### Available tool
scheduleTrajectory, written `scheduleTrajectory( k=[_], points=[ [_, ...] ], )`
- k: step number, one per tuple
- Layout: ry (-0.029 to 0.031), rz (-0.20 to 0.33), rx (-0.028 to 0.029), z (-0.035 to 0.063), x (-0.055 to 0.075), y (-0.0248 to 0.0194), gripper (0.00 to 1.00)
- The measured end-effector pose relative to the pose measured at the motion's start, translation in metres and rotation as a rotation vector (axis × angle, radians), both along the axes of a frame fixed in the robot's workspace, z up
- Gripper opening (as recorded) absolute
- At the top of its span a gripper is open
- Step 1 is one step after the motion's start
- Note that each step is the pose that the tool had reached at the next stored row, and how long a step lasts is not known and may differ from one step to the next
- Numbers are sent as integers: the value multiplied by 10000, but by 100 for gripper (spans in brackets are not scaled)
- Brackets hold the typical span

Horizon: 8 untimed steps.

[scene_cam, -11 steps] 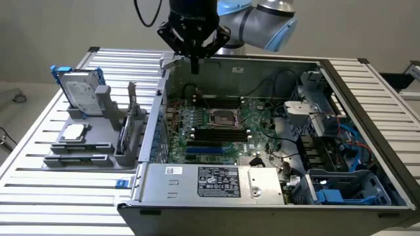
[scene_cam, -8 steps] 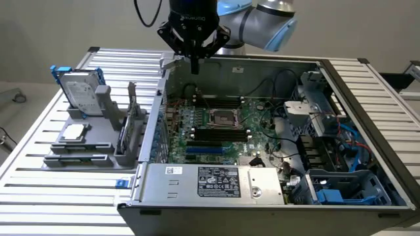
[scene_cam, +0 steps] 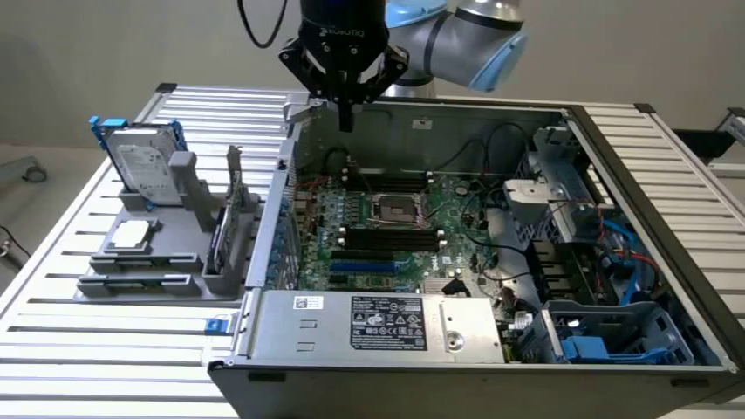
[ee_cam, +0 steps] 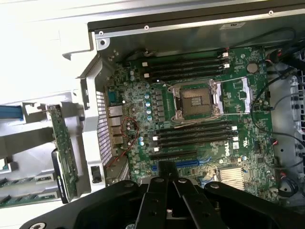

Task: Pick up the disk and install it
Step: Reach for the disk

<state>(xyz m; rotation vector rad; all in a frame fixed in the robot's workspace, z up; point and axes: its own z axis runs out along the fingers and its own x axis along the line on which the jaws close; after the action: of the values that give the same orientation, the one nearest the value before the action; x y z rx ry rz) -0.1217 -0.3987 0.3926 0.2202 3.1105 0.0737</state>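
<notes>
The disk (scene_cam: 146, 164), silver-grey with a white label and a bright blue carrier, stands upright in the grey holder (scene_cam: 140, 284) at the exterior view's left, outside the computer case. My gripper (scene_cam: 345, 120) hangs above the case's back left corner, well apart from the disk, fingers shut with nothing between them. In the wrist view the gripper (ee_cam: 167, 168) points down over the motherboard (ee_cam: 200, 119), its black fingers (ee_cam: 159, 191) pressed together.
The open computer case (scene_cam: 582, 118) lies on a slatted metal table (scene_cam: 93, 349). Inside are the CPU socket (scene_cam: 393, 209), a silver power supply (scene_cam: 372, 323) and a blue drive cage (scene_cam: 617, 336). The holder also carries a small silver chip (scene_cam: 132, 234) and an upright green card (scene_cam: 222, 240).
</notes>
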Motion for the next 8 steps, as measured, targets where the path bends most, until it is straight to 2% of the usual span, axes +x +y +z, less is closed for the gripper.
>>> scheduleTrajectory(
  k=[1,5,8],
  points=[
    [1,0,0,0,-17,6,11],
    [-1,3,2,-6,-189,104,11],
    [1,3,-1,-10,-325,157,11]
  ],
)
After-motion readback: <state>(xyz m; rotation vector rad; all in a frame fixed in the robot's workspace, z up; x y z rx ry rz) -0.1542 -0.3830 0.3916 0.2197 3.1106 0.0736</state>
